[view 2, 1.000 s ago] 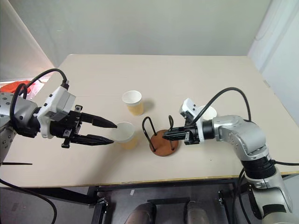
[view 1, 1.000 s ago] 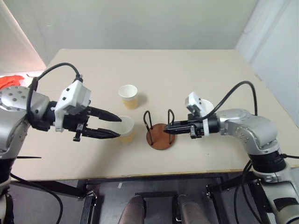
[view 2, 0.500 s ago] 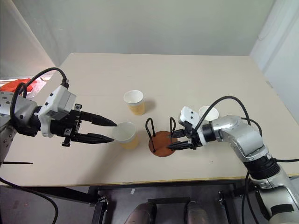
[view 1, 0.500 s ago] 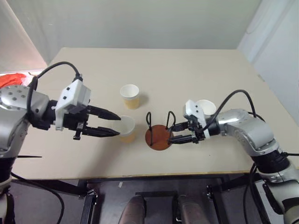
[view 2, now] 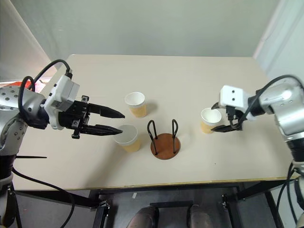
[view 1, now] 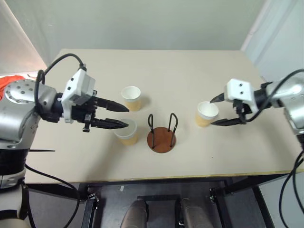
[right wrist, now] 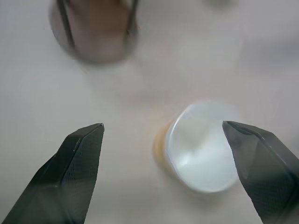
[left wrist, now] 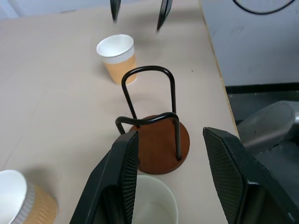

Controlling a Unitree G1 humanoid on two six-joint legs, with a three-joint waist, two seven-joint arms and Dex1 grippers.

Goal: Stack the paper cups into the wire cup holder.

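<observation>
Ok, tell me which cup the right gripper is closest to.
The cup right of the holder: the open right gripper flanks it. The other two stand left of the holder.

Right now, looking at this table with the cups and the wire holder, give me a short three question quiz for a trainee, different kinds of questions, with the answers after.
1. True or false: a cup already sits inside the wire cup holder.
2. How many paper cups stand on the table?
3. Multiple choice: the right gripper is A) shut on a cup, B) open beside a cup, C) shut on the holder.

Key:
1. False. The holder's base is bare between its two wire loops.
2. Three: the far cup, the near cup at the left gripper, and the right cup.
3. B. Its fingers stand wide apart on either side of the right cup, not closed on it.
</observation>
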